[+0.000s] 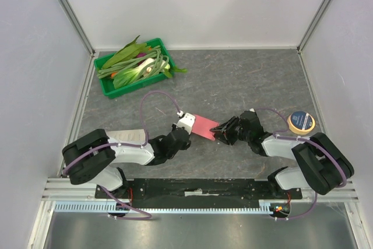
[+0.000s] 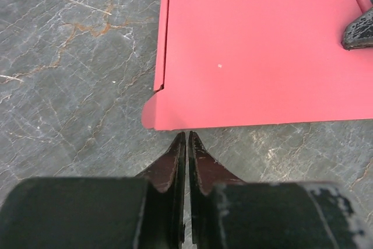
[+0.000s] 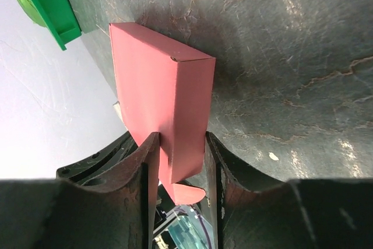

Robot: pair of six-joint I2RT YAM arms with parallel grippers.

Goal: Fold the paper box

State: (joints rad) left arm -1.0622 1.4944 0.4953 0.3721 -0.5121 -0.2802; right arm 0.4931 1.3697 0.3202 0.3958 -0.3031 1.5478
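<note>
The pink-red paper box [image 1: 204, 126] lies on the grey table between the two arms, partly folded, with one side wall turned up. In the right wrist view the paper box [image 3: 157, 91] runs in between the fingers, and my right gripper [image 3: 180, 144] is shut on its end, a rounded tab poking out below. My right gripper [image 1: 221, 132] holds it from the right. My left gripper [image 2: 187, 136] is shut with nothing in it, its tips just short of the paper box [image 2: 256, 56] at the near long edge. My left gripper [image 1: 189, 133] sits at the box's left end.
A green tray [image 1: 108, 89] of green vegetables [image 1: 137, 62] stands at the back left, its corner also showing as the green tray [image 3: 49, 4] in the right wrist view. A roll of tape [image 1: 301, 122] lies behind the right arm. Walls enclose the table.
</note>
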